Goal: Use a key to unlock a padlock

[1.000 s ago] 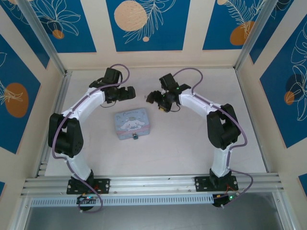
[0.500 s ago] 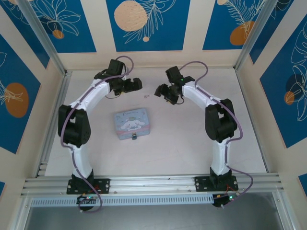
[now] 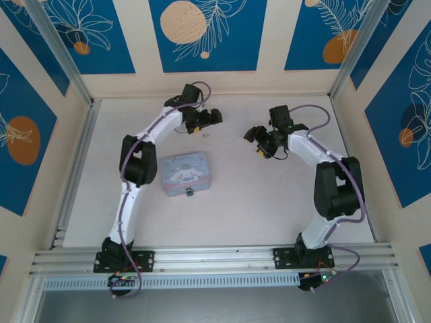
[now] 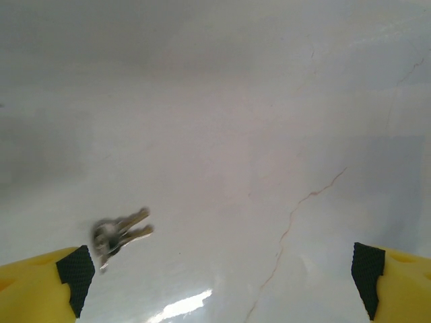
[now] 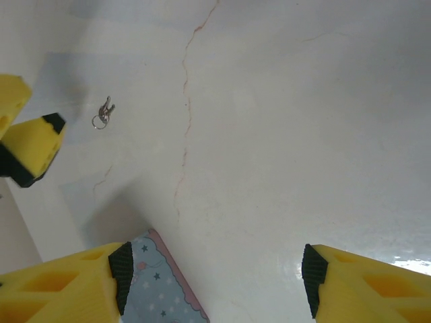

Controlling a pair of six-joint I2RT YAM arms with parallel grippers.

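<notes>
Bare table [image 3: 269, 195] around key [image 4: 121, 232], tin [image 3: 186, 173] close on its near side, back wall [image 3: 209, 83] beyond.

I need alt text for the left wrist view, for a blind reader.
Small keys on a ring lie on the pale table, just beyond the left pincer, whose yellow fingertips stand wide apart at the bottom corners.

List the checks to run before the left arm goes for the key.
1. Left gripper open and empty: ok.
2. Small metal key on its ring lying free on the pale table: ok.
3. Key centred between the left fingers: not ok; it lies close by one pad.
4. Right gripper open, apart from the key: ok.
5. Tiny dark padlock at the near edge of the light-blue rectangular tin: ok.
6. Padlock's shackle shut: cannot tell, too small.
</notes>
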